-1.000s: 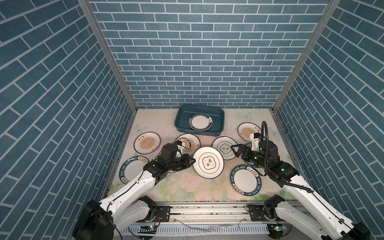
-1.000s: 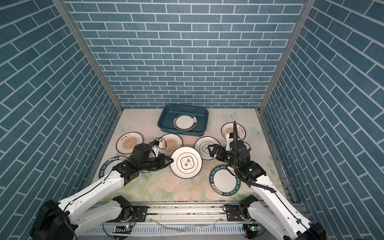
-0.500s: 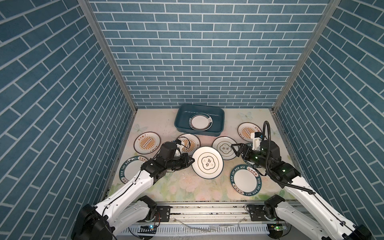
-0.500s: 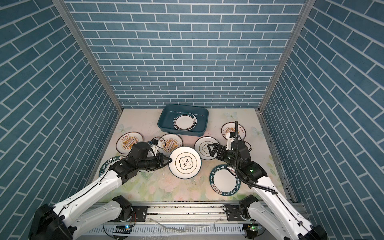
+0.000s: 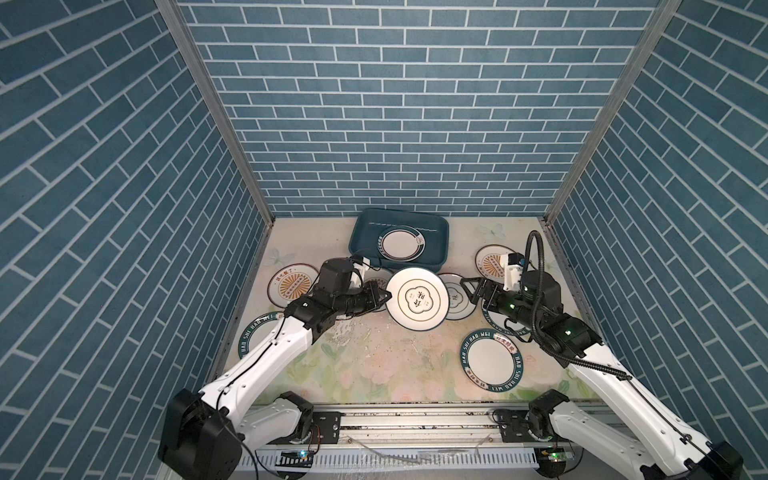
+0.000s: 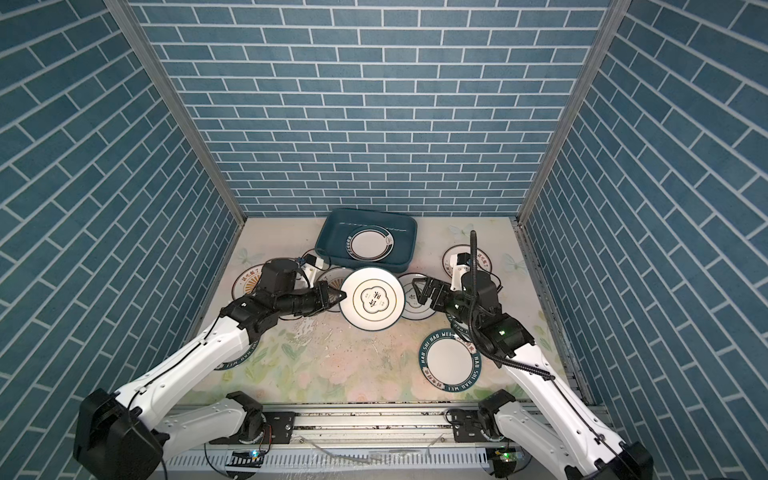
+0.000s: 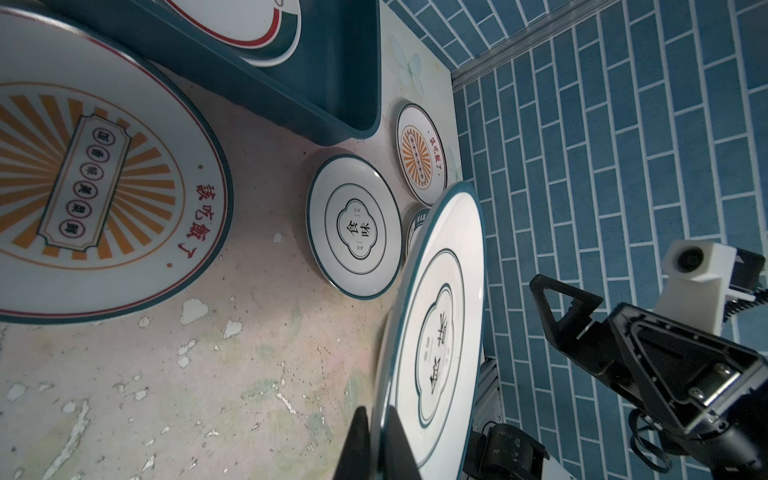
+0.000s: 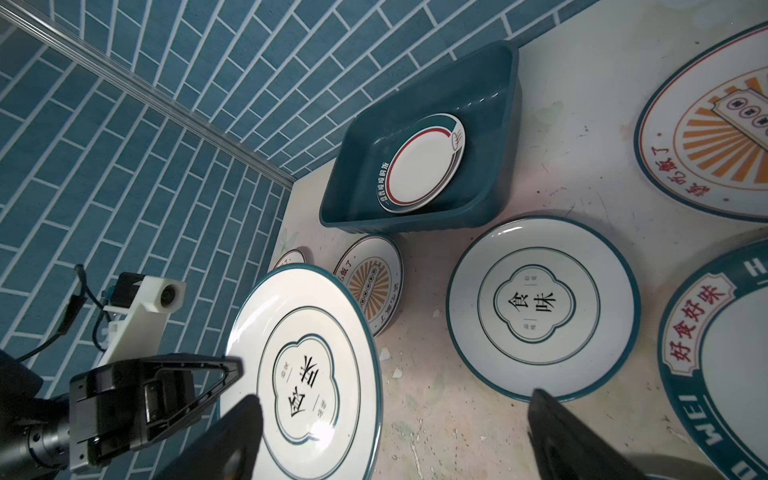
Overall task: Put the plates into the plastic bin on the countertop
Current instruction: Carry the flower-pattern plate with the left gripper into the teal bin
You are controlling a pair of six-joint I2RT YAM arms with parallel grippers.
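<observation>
Left wrist view: left fingers (image 7: 358, 453) are shut tight on the rim of the held plate (image 7: 436, 332), the quatrefoil one. They pinch one edge, so the rest juts out, tilted and clear of the table (image 7: 249, 353). A rim pinch makes sense: plates lie flat, so the edge is all that thin fingers can take.

In both top views the held plate sits mid-frame, just below the bin (image 5: 362, 239). It overlaps a flat quatrefoil plate (image 5: 455, 309) to its right.

Right fingers (image 8: 559, 440) are spread fully wide and hold nothing. They point at the held plate's far rim from the right of frame. Probably waiting to steady it, or lined up for the flat plate beneath; can't tell which.

The bin plate (image 5: 401, 248) already lies inside the bin.

Left on the table, among others:
- left sunburst plate (image 5: 291, 286)
- right sunburst plate (image 5: 490, 264), upper right
- left lettered plate (image 5: 253, 336), lower left
- right lettered plate (image 5: 491, 359), lower right

Judged step: carrying to the bin. Early in the task, most plates are left to move.
</observation>
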